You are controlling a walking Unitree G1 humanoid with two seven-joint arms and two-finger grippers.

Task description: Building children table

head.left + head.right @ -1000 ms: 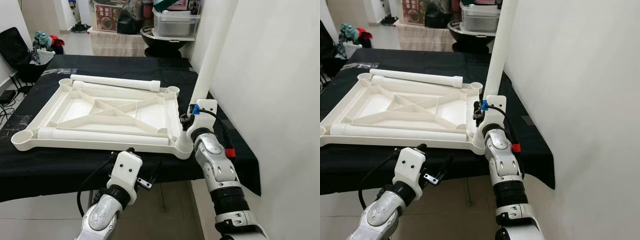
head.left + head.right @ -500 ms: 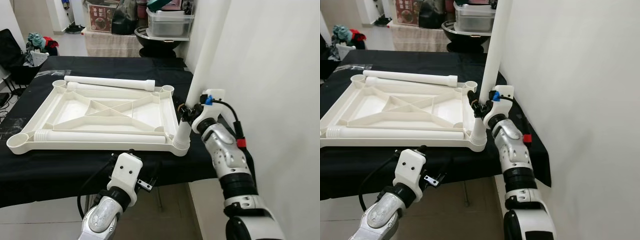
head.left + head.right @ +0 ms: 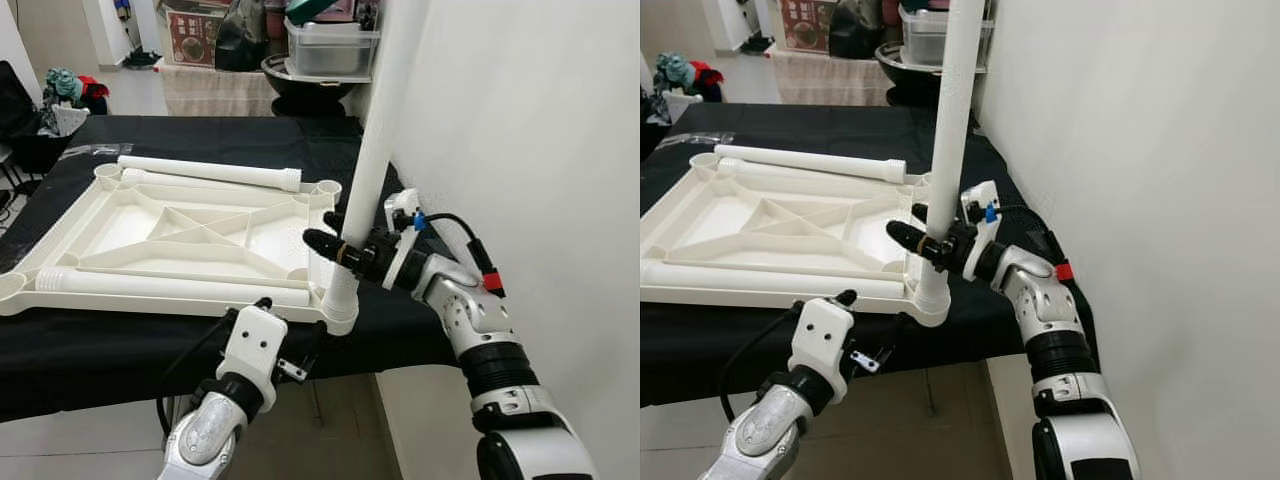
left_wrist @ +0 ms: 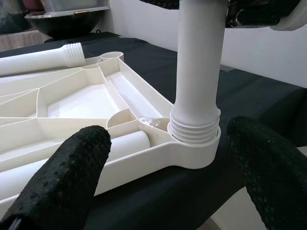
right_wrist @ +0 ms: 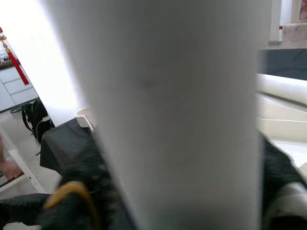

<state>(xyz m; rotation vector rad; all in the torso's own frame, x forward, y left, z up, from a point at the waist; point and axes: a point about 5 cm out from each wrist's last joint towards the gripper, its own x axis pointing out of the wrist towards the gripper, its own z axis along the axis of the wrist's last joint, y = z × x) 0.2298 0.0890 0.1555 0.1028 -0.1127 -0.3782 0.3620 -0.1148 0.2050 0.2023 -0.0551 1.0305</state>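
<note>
1. Left eye view: the white tabletop (image 3: 170, 235) lies upside down on a black-covered table (image 3: 90, 345), its ribbed underside facing up like a shallow tray. Three loose white legs rest in it: two side by side along the edge away from the robot, the near leg (image 3: 170, 285) along the edge closest to it. The right gripper (image 3: 335, 243) is clamped on an upright leg (image 3: 372, 165), gripping it low down, just above the corner socket (image 3: 338, 312) where the leg's threaded end sits. That socket is directly below the gripper, at the tabletop's near right corner. The left gripper (image 3: 290, 345) hangs below and in front of the table edge, just beneath that same corner.

2. Right eye view: the same upright leg (image 3: 952, 130) rises past the top of the picture, close beside a white wall (image 3: 1140, 150). The right gripper (image 3: 925, 232) wraps its black fingers around it.

3. Left wrist view: the left gripper's fingers (image 4: 62, 177) stand well apart, with the corner socket (image 4: 194, 148) and the leg's ribbed base between them and farther on, untouched.

4. Right wrist view: the upright leg (image 5: 172, 110) sits pressed between the black fingers (image 5: 91, 191), very close and blurred.
</note>
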